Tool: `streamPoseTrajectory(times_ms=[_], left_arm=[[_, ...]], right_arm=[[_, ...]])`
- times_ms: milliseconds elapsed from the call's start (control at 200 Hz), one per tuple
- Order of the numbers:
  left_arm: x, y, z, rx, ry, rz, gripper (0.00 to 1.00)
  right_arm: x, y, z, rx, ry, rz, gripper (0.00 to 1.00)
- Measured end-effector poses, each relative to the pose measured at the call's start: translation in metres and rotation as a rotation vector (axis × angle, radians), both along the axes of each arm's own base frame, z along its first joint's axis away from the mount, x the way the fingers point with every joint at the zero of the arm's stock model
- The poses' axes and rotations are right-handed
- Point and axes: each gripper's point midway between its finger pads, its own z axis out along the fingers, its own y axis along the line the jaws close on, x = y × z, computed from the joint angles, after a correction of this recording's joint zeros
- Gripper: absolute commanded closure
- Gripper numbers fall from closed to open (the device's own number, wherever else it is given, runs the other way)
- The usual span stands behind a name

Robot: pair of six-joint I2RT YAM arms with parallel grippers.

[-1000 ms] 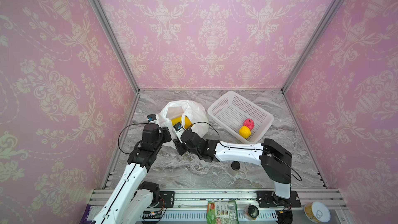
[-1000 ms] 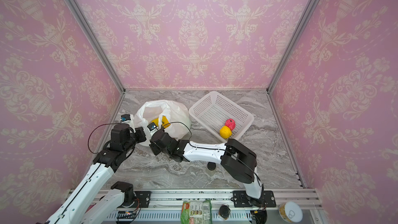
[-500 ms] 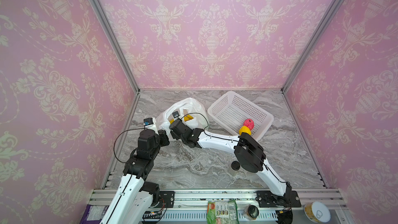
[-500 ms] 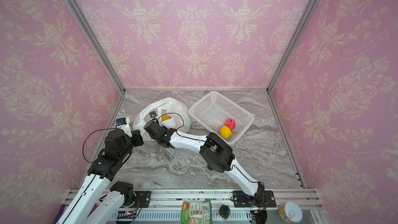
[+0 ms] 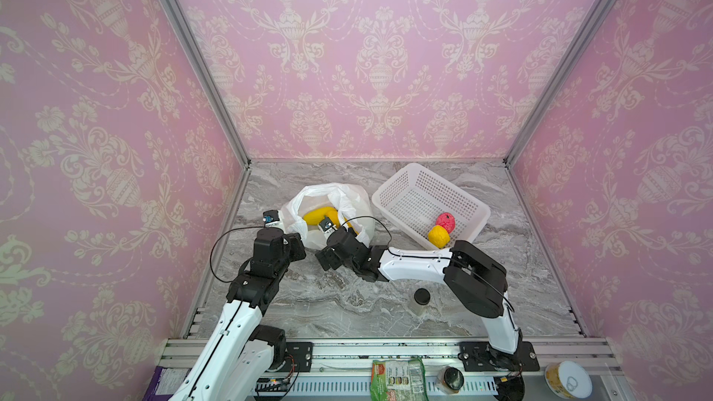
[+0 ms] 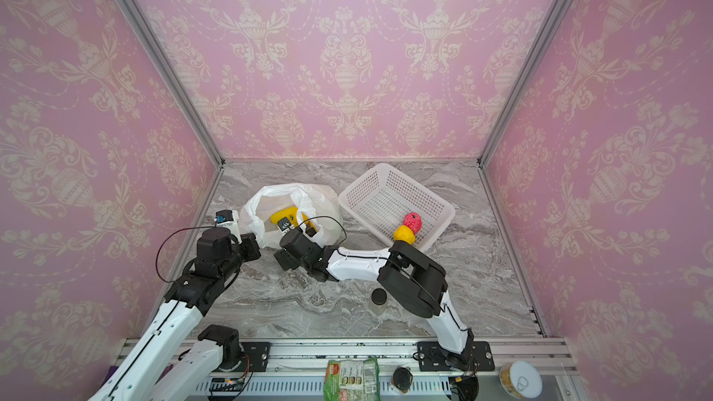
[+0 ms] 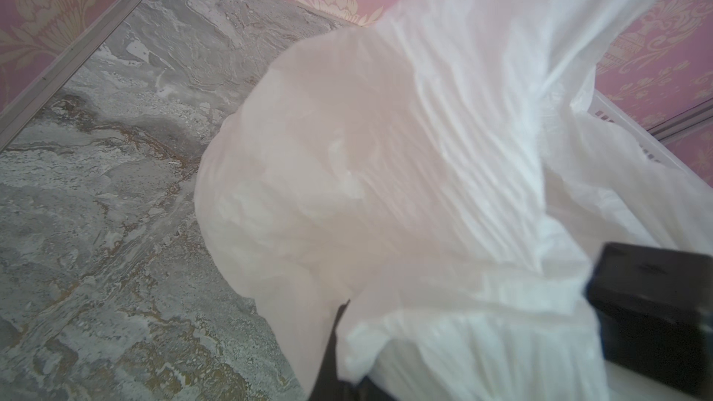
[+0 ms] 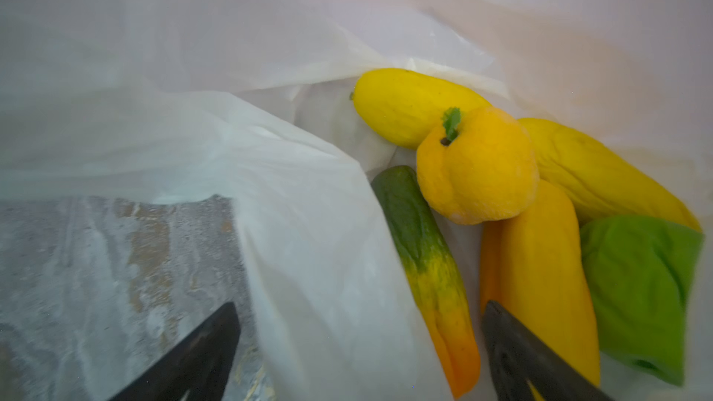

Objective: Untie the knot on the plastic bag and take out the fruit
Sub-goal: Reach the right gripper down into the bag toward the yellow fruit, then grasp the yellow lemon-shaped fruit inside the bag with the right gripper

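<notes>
Marble table [image 5: 347, 302] carries the plastic bag [image 5: 349, 198], mouth open, left of centre in both top views. Left gripper [image 5: 298, 244] is clamped on its rim, probably to hold it open. Only the right wrist view shows the right gripper [image 8: 359, 306] spread wide, one jaw inside beside the fruit [image 8: 476, 165].

Left arm [image 5: 235, 325]: rises from the 7 o'clock base, wrist toward 1 o'clock; left gripper [image 5: 298, 241] jaws closed tight. Right arm [image 5: 416, 264]: elbow folded at 4 o'clock, forearm reaching toward 9 o'clock, across the middle; right gripper [image 8: 360, 306] jaws spread wide
</notes>
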Motion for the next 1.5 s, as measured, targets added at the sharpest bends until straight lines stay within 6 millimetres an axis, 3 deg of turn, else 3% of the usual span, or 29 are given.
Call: streamPoseTrajectory(times_ms=[60, 125, 255, 415, 665, 961, 1081, 1261, 1426, 1501], left_arm=[[0.000, 0.000, 0.000, 0.000, 0.000, 0.000, 1.00], [0.000, 0.000, 0.001, -0.001, -0.005, 0.000, 1.00], [-0.002, 0.000, 0.007, -0.005, -0.027, 0.000, 1.00], [-0.004, 0.001, 0.014, -0.009, -0.051, 0.000, 1.00], [-0.005, 0.001, 0.019, -0.013, -0.070, -0.001, 1.00], [-0.005, 0.001, 0.019, -0.013, -0.070, -0.001, 1.00], [-0.006, 0.001, 0.020, -0.014, -0.074, -0.001, 1.00], [-0.006, 0.001, 0.020, -0.015, -0.077, -0.002, 1.00], [-0.006, 0.000, 0.021, -0.016, -0.077, -0.004, 1.00], [-0.006, 0.000, 0.021, -0.016, -0.077, -0.004, 1.00]], right_arm=[[-0.002, 0.005, 0.025, 0.065, -0.028, 0.013, 0.10], [0.009, 0.007, 0.046, 0.125, -0.047, -0.005, 0.17], [0.049, 0.003, 0.058, 0.183, -0.034, -0.078, 0.22], [0.091, 0.000, 0.038, 0.135, -0.017, -0.172, 0.20], [0.099, 0.008, -0.019, -0.016, 0.035, -0.232, 0.02], [0.122, 0.008, -0.036, -0.097, 0.012, -0.311, 0.04], [0.127, -0.001, -0.044, -0.131, 0.023, -0.334, 0.14], [0.133, -0.013, -0.049, -0.158, 0.040, -0.351, 0.38], [0.135, -0.015, -0.051, -0.169, 0.048, -0.342, 0.62], [0.135, -0.015, -0.048, -0.181, 0.032, -0.337, 0.67]])
